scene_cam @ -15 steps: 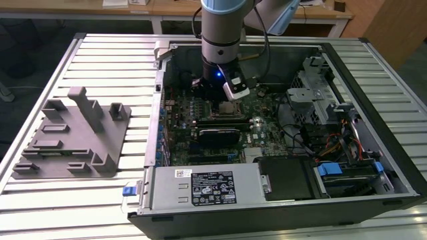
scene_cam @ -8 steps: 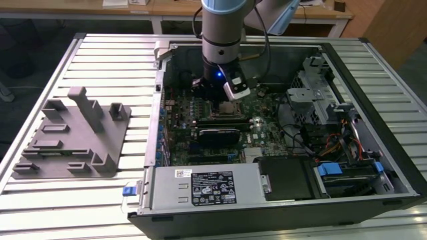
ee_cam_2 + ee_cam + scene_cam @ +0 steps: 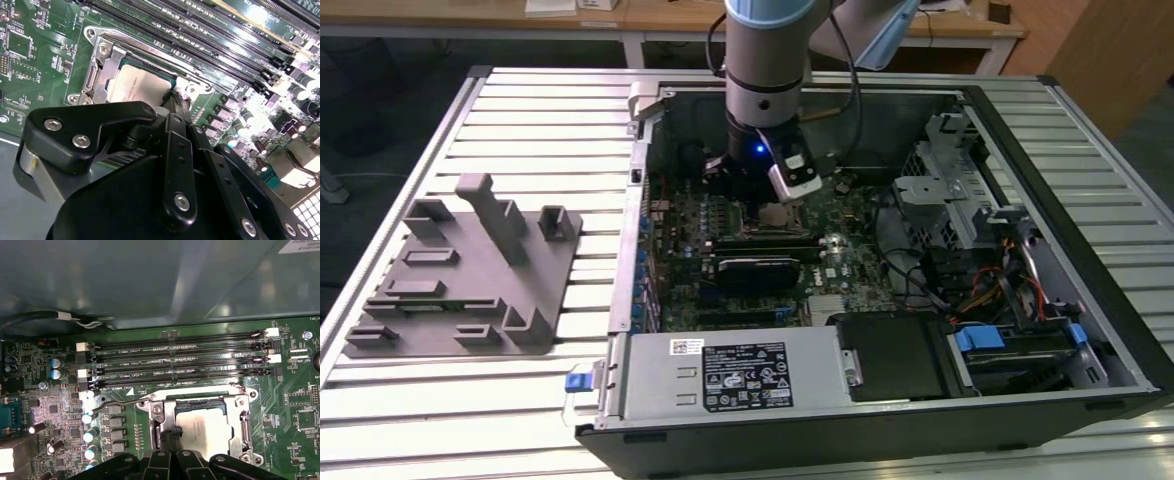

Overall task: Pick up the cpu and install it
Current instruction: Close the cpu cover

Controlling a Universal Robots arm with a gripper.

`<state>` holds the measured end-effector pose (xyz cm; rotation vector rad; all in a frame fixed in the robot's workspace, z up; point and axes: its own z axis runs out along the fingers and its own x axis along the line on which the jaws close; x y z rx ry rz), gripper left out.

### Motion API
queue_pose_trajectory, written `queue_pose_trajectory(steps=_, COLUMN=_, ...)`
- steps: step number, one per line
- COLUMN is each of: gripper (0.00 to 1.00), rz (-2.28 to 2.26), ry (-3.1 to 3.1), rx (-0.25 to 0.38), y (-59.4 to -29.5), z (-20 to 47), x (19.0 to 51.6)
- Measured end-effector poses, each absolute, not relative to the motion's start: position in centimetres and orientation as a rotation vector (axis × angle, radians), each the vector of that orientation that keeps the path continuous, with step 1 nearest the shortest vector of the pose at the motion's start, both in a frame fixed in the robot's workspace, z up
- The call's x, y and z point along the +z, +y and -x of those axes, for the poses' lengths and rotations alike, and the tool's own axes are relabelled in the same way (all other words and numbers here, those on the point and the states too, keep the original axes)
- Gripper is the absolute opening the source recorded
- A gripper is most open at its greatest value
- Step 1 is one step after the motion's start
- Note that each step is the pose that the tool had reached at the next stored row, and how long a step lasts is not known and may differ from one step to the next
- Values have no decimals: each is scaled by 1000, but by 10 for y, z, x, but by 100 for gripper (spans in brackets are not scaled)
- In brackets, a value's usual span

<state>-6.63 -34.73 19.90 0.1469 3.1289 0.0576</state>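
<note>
One robot arm reaches down into an open desktop computer case (image 3: 854, 445) that lies on its side. In the first wrist view the cpu (image 3: 210, 427), a small square chip with a pale metal top, lies flat inside the socket frame (image 3: 246, 420) on the green motherboard (image 3: 295, 405). It sits just beside four empty memory slots (image 3: 175, 360). The gripper (image 3: 170, 436) is low over the socket. Its jaws look drawn close together with nothing between them, and their dark tips sit at one edge of the chip. Whether they touch it cannot be told. A thin wire lever (image 3: 120, 404) runs out from one corner of the frame. By the look of it, the pick-up is done and the work is at the seating stage, with the chip in its bed. This stage calls for slow, light, straight motion, since a sideways nudge could tilt the chip in its seat. In the exterior view the case rests on a table (image 3: 520, 120) of ribbed metal slats. A grey fixture block (image 3: 467, 270) with slots and posts stands on the exterior view's left, well apart from the case. A grey labelled power supply (image 3: 727, 375) sits at the near end of the case. Wooden desks (image 3: 654, 15) stand behind the table.
</note>
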Motion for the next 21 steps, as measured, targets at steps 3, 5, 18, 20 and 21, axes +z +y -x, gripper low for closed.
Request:
queue_pose_trajectory(steps=3, gripper=11, rz=-147, ry=3129, rx=58, y=-347, z=66, x=199)
queue_pose_trajectory(steps=5, gripper=11, rz=-147, ry=3129, rx=58, y=-347, z=65, x=199)
queue_pose_trajectory(steps=18, gripper=11, rz=-144, ry=3129, rx=60, y=-347, z=65, x=204)
queue_pose_trajectory(steps=20, gripper=11, rz=-144, ry=3129, rx=60, y=-347, z=65, x=204)
queue_pose_trajectory(steps=21, gripper=11, rz=-143, ry=3129, rx=61, y=-347, z=65, x=205)
